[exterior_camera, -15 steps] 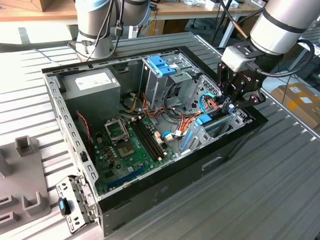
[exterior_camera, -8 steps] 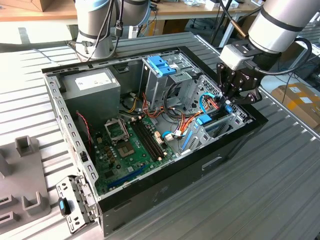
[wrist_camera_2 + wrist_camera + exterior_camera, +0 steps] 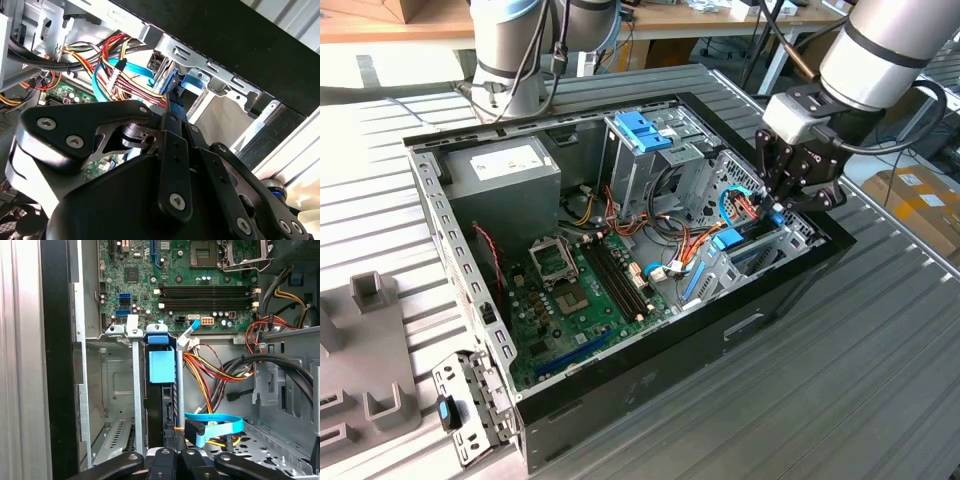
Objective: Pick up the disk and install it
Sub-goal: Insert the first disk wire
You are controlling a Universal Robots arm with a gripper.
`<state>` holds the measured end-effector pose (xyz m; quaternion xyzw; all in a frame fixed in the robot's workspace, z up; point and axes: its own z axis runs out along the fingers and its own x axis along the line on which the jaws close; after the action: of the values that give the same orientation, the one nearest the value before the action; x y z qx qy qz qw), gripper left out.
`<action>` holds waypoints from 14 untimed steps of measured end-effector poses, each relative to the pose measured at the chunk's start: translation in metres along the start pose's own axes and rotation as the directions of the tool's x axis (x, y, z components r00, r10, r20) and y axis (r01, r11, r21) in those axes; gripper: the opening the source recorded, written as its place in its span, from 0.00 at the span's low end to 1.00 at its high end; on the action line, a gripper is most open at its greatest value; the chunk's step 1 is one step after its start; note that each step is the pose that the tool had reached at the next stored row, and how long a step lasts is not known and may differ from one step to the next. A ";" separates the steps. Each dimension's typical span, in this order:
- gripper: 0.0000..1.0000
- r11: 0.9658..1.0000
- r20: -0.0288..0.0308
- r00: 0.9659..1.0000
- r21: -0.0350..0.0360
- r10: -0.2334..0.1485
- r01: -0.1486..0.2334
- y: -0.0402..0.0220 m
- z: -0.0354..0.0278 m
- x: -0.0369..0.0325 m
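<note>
The disk (image 3: pixel 161 390) stands on edge in its bay, apparently nearly installed; the gripper (image 3: pixel 790 190) looks shut and empty at its end.

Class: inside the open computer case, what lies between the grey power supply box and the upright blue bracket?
In the exterior view, between power supply box and blue bracket, orange-yellow wires lie.

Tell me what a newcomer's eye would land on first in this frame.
The open computer case on the slatted metal table, its green motherboard exposed. At the exterior view's right, the arm's black pincer reaches into the drive bay, where the disk sits edge-on in its slot by a blue data cable.
</note>
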<state>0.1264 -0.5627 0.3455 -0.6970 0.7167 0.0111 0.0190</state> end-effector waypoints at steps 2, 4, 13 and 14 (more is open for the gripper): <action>0.11 1.000 0.000 1.000 0.000 0.000 0.000 -0.0001 0.0005 0.0001; 0.11 1.000 0.001 1.000 0.000 0.000 0.000 -0.0004 -0.0012 0.0000; 0.11 1.000 0.000 1.000 -0.001 0.000 0.000 -0.0155 -0.0090 -0.0008; 0.11 1.000 0.000 1.000 -0.001 0.000 0.000 -0.0166 -0.0096 -0.0008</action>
<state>0.1429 -0.5627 0.3553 -0.6970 0.7167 0.0114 0.0188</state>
